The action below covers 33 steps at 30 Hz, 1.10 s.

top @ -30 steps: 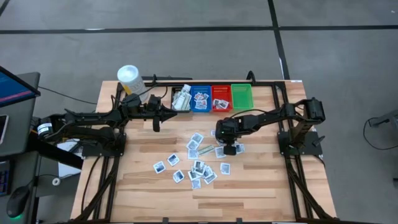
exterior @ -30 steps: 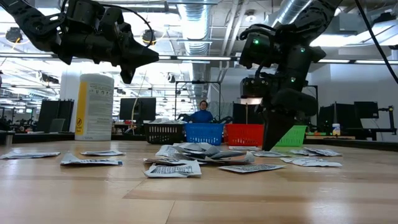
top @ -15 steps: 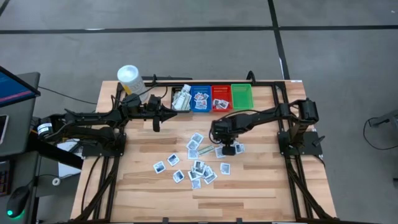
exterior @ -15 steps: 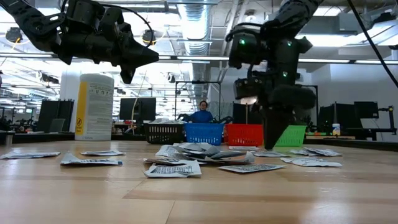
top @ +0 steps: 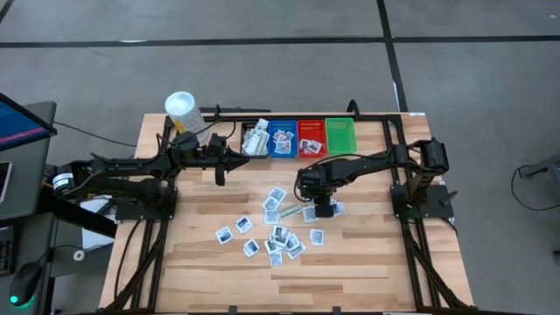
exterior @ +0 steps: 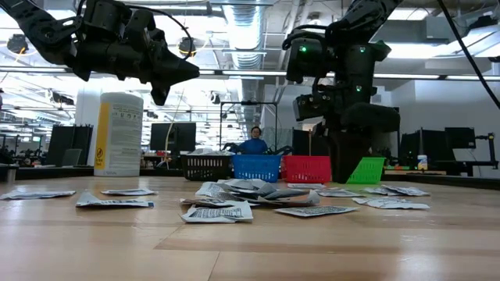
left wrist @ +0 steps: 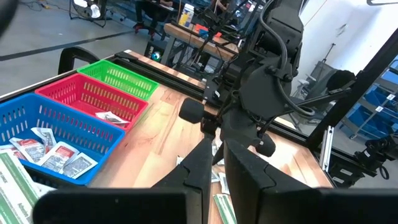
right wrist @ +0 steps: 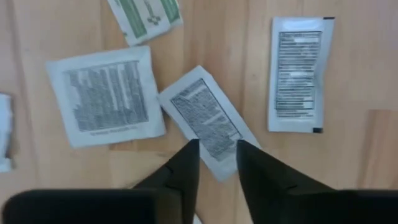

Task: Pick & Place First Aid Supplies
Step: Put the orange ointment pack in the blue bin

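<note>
Packets (top: 278,229) of first aid supplies lie scattered flat on the wooden table (top: 367,262), most of them just in front of the row of 4 bins, and a few already sit inside the black, blue and red ones. The red bin serves as the landmark: 1 white packet with dark print (right wrist: 206,121) lies on the bare wood in front of it, tilted among 3 neighbours. The right gripper (right wrist: 214,165) hangs directly over that packet, its 2 fingers parted a little with the packet's lower end showing between the tips, grasping nothing. The left gripper (top: 220,171) hovers in front of the black bin (top: 255,138), beside the blue one, fingers nearly together and empty.
</note>
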Tool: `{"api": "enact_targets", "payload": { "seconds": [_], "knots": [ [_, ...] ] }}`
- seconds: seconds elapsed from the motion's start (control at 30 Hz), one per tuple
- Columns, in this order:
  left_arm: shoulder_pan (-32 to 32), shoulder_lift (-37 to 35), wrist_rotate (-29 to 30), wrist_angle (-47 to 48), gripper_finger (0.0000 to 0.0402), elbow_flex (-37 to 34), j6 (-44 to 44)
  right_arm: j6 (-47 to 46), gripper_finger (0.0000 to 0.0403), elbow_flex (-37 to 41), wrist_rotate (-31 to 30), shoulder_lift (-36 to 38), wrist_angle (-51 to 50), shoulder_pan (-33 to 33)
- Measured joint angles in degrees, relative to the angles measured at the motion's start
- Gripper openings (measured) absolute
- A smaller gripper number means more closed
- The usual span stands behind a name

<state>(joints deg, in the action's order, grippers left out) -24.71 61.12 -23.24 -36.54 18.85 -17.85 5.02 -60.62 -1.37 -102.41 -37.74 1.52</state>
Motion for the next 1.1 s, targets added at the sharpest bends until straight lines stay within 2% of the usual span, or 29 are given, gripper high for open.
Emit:
{"api": "enact_targets", "payload": {
  "seconds": [0.2,0.43,0.7,0.97,1.1],
  "knots": [
    [0.0,0.0,0.01,0.41,0.0043,0.0,0.02,3.82,0.0168,0.04,-2.98,-0.11,0.15,0.07],
    [0.0,0.0,0.01,0.69,0.0043,0.0,0.02,6.1,0.0217,0.04,-1.43,-0.11,0.66,0.11],
    [0.01,0.01,0.02,1.01,0.0043,0.0,0.02,6.08,0.0214,0.0,-1.27,-0.41,0.73,0.11],
    [0.15,0.02,0.01,1.23,0.0043,0.0,0.0,4.39,0.0196,-0.56,1.13,-7.43,1.42,0.0],
    [0.84,0.02,-0.07,1.45,0.0043,0.0,0.0,1.89,0.0185,-0.76,1.16,-8.26,1.31,0.02]
  ]
}}
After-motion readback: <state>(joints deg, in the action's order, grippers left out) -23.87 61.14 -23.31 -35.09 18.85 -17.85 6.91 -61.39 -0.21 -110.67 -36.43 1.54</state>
